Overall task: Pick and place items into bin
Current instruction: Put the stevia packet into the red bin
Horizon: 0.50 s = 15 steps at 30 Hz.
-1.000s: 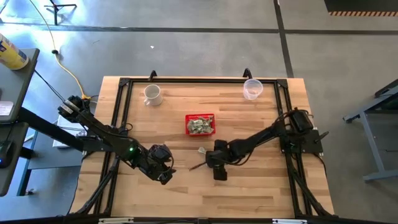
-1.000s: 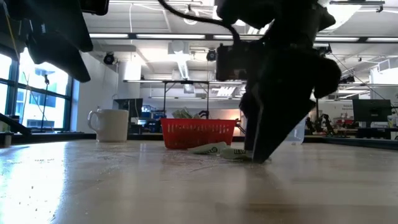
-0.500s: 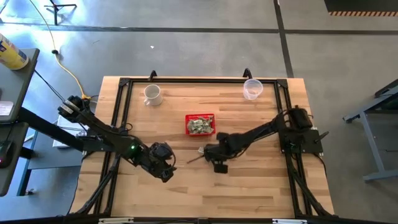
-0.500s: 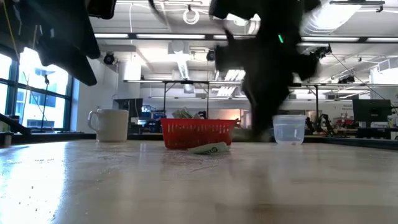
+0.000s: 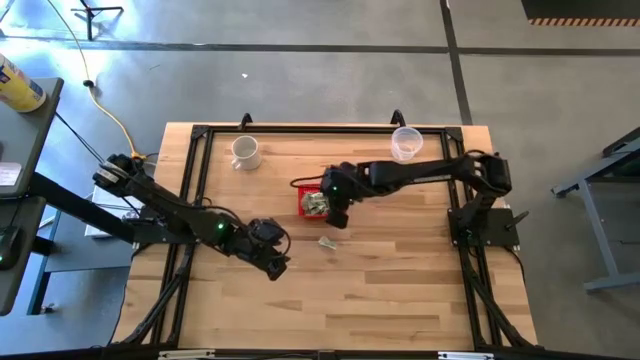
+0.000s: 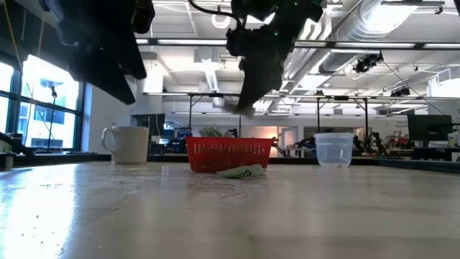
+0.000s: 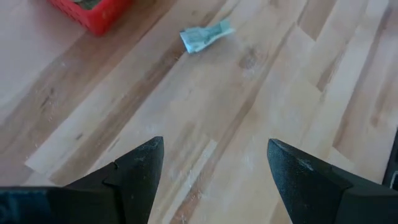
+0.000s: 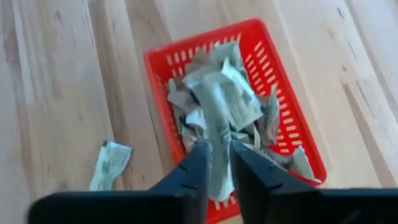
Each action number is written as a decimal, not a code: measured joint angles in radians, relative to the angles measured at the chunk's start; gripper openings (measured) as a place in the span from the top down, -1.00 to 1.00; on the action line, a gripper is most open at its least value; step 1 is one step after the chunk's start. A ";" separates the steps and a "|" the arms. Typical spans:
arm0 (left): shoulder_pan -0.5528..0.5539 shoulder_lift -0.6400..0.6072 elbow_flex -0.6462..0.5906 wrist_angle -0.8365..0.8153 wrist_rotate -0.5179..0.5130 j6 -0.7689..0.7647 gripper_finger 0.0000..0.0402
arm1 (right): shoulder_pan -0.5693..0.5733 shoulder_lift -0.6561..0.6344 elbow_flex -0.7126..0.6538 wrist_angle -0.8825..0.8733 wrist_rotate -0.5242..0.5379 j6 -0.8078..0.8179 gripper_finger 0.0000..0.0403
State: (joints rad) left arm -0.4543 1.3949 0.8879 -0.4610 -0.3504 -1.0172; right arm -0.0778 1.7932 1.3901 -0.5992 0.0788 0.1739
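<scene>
The red bin [image 5: 321,200] [image 8: 283,93] stands mid-table, heaped with pale green-and-white items [image 8: 239,99]. My right gripper [image 5: 337,212] [image 8: 217,171] hangs above the bin's near right part, shut on one item [image 8: 216,134]. In the low view it hangs clear above the bin [image 6: 230,153]. Another item [image 5: 327,241] [image 7: 206,36] [image 8: 109,163] lies flat on the wood just near of the bin. My left gripper [image 5: 279,264] [image 7: 211,174] hovers open, left of and nearer than that item, with nothing between its fingers. My right gripper pinches a crumpled wrapper-like item [image 8: 217,152] between its two fingers, which point down from above. The item is lifted clear of the table, and its free end [image 8: 211,87] sticks out past the fingertips over the heap in the bin.
A white mug [image 5: 245,152] stands at the far left and a clear plastic cup [image 5: 406,143] at the far right. A black frame [image 5: 190,180] runs along the table's edges. Bare wood lies toward the near edge.
My right gripper has shut on an item down on the table near of the bin, lifted it clear and carried it up and toward the far edge, over the bin. The other item has stayed on the wood. My left gripper has edged toward the right.
</scene>
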 joint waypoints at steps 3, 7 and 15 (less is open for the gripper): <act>0.016 0.000 0.000 0.000 0.000 0.000 -0.60 | -0.028 0.005 0.001 0.019 -0.026 0.031 0.58; 0.037 0.000 0.000 0.010 0.006 0.017 -0.60 | -0.033 -0.015 0.001 -0.020 -0.072 0.076 0.18; 0.148 0.172 0.020 0.344 0.249 0.506 -0.60 | 0.120 -0.192 0.001 -0.290 0.020 0.125 -0.53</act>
State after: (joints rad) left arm -0.3062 1.5672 0.9079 -0.1166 -0.1013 -0.5111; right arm 0.0419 1.6007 1.3914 -0.8890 0.0989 0.2987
